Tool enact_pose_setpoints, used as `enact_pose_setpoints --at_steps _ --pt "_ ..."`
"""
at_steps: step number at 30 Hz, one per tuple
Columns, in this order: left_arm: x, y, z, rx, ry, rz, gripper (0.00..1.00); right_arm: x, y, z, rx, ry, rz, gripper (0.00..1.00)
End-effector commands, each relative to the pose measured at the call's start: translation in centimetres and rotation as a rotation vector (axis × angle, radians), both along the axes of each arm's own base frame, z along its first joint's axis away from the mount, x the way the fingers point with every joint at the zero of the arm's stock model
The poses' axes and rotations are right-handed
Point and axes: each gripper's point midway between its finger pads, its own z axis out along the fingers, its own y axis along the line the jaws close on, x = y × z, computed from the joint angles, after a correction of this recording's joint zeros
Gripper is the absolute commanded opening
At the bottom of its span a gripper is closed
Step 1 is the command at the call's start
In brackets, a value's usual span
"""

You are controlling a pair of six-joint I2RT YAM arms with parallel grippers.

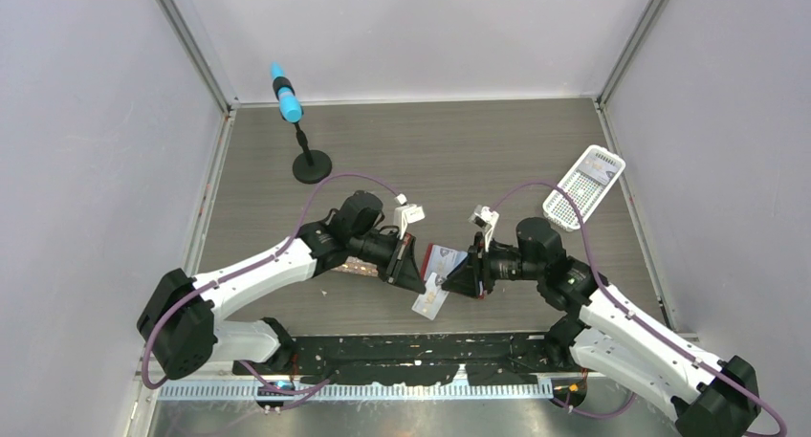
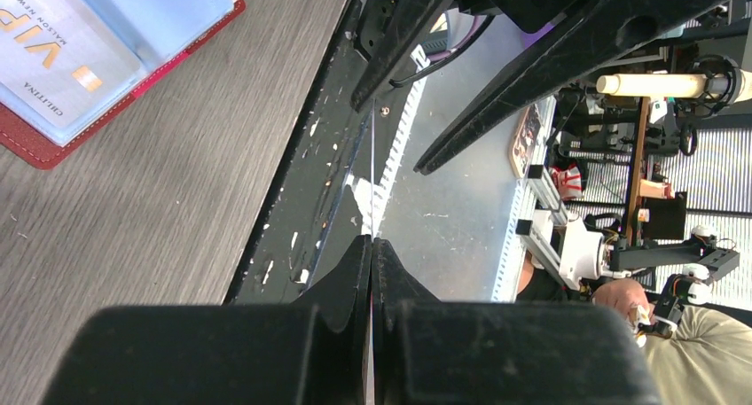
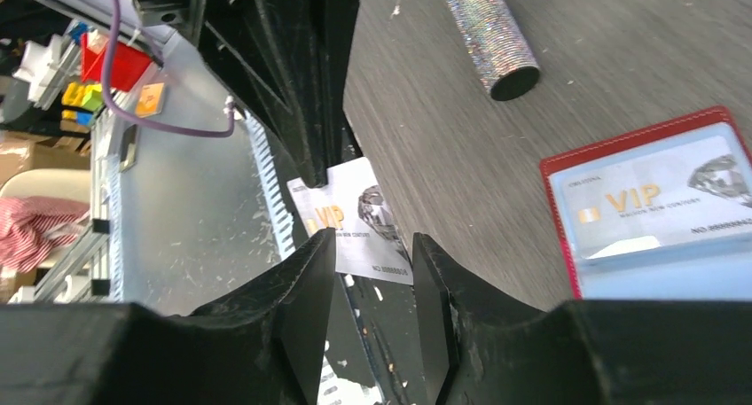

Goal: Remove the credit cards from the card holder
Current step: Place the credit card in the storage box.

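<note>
Just ahead of the right end effector [image 3: 374, 238], whose jaws stand half apart with nothing between, one credit card [image 3: 359, 214] hangs in the air, held by the left one. Further right, the card holder [image 3: 562, 228] lies open, a second card [image 3: 656, 201] inside; I would pinch its free edge and slide it out flat. Left end effector [image 2: 372, 245] is closed on the first card.

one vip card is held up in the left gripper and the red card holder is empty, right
No, the card holder is not empty: the right wrist view shows a second VIP card tucked in its blue pocket. The other VIP card is indeed held up in the left gripper.
</note>
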Motion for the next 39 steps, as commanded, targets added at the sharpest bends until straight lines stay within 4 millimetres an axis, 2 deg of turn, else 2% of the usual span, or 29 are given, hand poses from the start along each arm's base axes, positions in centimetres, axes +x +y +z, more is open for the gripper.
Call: enact_pose_setpoints --at_steps 1,5,10,12,17,21,23,25,28,32,39 --pt "-0.2 -0.5 2.0 -0.057 -0.045 -0.034 0.0 -0.9 1.0 1.1 0.085 0.005 0.09 0.43" --pt "0.0 -0.5 2.2 -0.057 -0.05 -0.025 0.0 -1.2 1.3 0.7 0.089 0.036 0.11 0.36" --pt "0.6 -0.3 1.3 -0.018 -0.065 0.016 0.0 -1.2 1.1 0.9 0.102 0.027 0.088 0.07" --pt "0.8 -0.2 1.2 -0.009 -0.067 0.029 0.01 -1.2 1.0 1.2 0.119 0.026 0.072 0.05" --pt "1.8 0.2 1.3 0.03 -0.102 0.09 0.35 -0.7 1.1 1.9 0.151 0.023 0.032 0.05" --pt "2.9 1.2 1.6 0.095 -0.165 0.154 0.53 0.0 0.9 1.6 0.139 0.031 -0.017 0.05" --pt "3.1 1.9 2.0 0.117 -0.199 0.171 0.8 0.8 0.7 1.7 0.129 0.014 -0.064 0.05" --pt "3.2 2.5 2.5 0.138 -0.226 0.182 0.97 1.4 0.2 1.4 0.095 0.022 -0.103 0.05" --pt "3.7 3.6 3.3 0.169 -0.28 0.214 1.0 2.3 -0.2 1.7 0.066 0.016 -0.147 0.05" --pt "4.2 5.3 4.7 0.218 -0.358 0.261 1.0 4.5 -1.3 2.3 0.043 0.002 -0.249 0.05" --pt "5.4 10.8 6.8 0.384 -0.525 0.389 1.0 11.0 -5.7 3.3 0.002 -0.031 -0.546 0.05"
